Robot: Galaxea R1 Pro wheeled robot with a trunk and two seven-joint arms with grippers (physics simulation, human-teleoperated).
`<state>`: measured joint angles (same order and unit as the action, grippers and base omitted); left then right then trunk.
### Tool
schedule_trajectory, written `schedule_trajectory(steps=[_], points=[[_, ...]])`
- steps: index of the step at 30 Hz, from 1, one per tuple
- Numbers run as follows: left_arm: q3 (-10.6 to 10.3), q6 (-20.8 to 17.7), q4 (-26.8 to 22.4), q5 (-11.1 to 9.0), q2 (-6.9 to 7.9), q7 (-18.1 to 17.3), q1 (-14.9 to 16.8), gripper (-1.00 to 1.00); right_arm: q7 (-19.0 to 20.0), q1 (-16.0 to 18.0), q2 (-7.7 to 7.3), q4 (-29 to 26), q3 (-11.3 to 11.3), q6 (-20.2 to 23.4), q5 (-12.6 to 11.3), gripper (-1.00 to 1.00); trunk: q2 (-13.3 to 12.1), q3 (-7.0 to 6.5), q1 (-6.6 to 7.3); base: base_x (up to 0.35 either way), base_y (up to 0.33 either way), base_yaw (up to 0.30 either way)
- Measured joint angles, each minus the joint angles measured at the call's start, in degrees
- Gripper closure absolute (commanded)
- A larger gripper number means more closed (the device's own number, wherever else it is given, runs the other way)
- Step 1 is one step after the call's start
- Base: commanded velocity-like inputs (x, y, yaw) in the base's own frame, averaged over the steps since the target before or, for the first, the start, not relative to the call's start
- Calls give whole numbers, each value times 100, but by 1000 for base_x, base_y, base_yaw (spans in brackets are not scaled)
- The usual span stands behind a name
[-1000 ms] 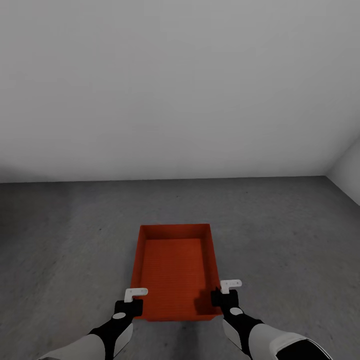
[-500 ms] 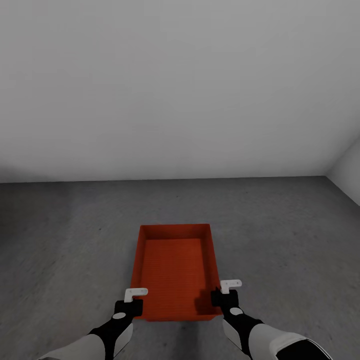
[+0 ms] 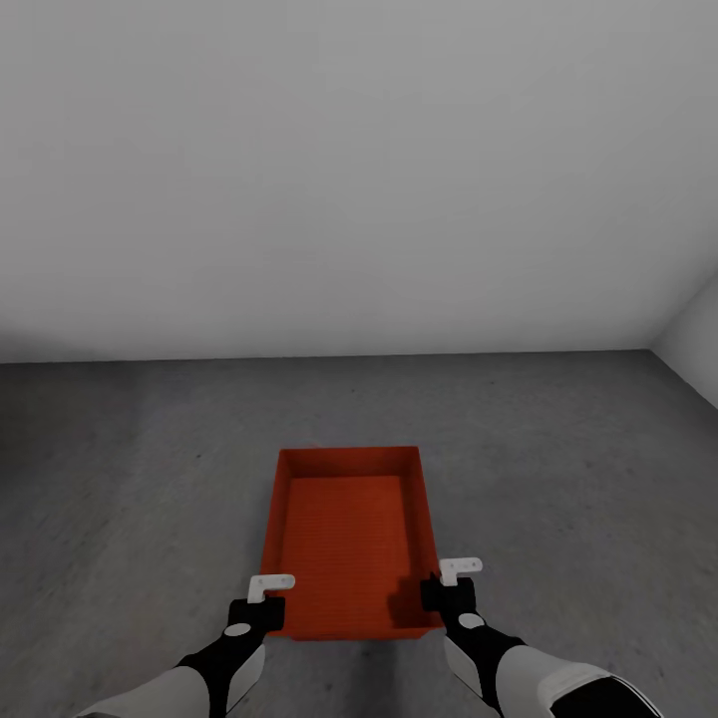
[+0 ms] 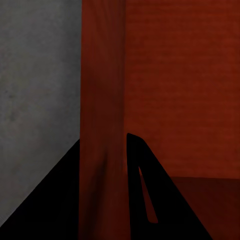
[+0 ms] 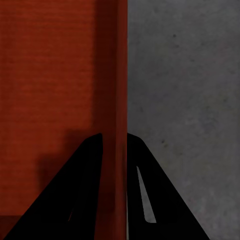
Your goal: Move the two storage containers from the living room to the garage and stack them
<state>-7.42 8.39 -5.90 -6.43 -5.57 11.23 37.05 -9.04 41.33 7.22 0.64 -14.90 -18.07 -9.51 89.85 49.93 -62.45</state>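
Storage container is pinched at both side walls by left claw and right claw; open floor surrounds it.

No legible text, label, brand mark, number or sign is found in any of the three views.
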Motion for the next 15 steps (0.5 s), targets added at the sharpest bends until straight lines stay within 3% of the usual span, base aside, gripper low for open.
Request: schedule_trajectory(steps=[15], points=[[0,-2,-1,-1,0,2,0,100,-2,2,0,-3,9,8,16,100,1,0,-1,0,0,0]])
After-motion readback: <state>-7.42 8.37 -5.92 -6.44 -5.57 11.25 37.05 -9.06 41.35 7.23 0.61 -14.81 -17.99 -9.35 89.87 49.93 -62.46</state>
